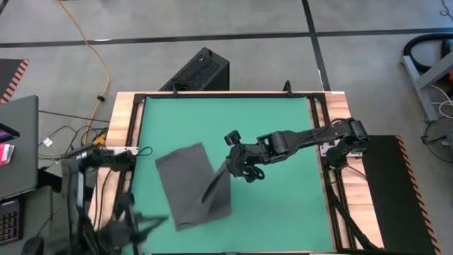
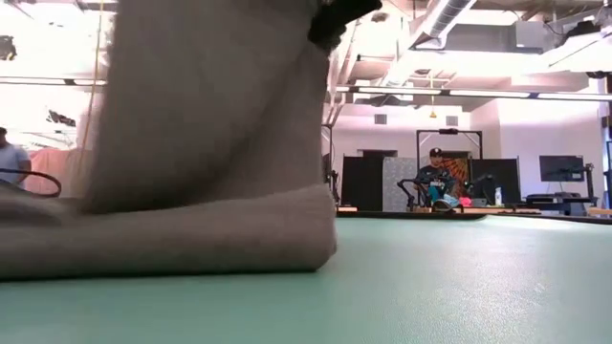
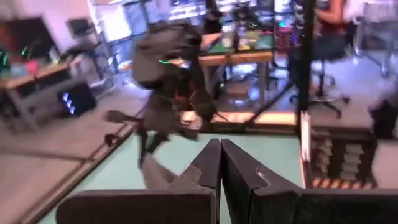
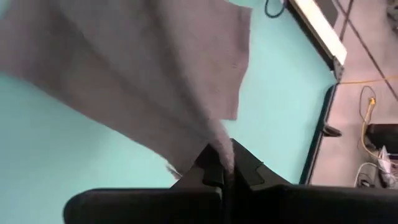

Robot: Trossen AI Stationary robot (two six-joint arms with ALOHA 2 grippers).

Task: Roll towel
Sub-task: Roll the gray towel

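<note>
Dark grey soft cloth towel (image 1: pixel 190 185), plain rectangle, lies on the green-topped table (image 1: pixel 283 127), toward the near-left part of the mat. One corner is lifted off the surface; the rest rests flat, a fold showing along the raised side. Right pincer (image 1: pixel 228 168) is clamped on that lifted corner, black arm reaching in from the right table edge across the mat. In the right wrist view the towel (image 4: pixel 143 74) hangs away from the closed right pincer (image 4: pixel 225 167), cloth bunched between the two dark fingers (image 4: pixel 249 168), green mat below. In the low view the towel (image 2: pixel 191 143) rises as a tall grey sheet from a folded strip lying on the table, top corner held by the dark pincer tip (image 2: pixel 339 14) at the frame's upper edge.

Left pincer (image 1: pixel 127 230) is high above the near-left part of the mat, apart from the towel, blurred in the high view. In the left wrist view its two fingers (image 3: pixel 208 168) stand pressed together, nothing between them, left pincer (image 3: pixel 221 152) closed and empty, the right arm and hanging cloth visible farther off.

Black ribbed box (image 1: pixel 197 71) on the floor beyond the table's far edge. Person seated (image 2: pixel 438 182) in the room background in the low view.
</note>
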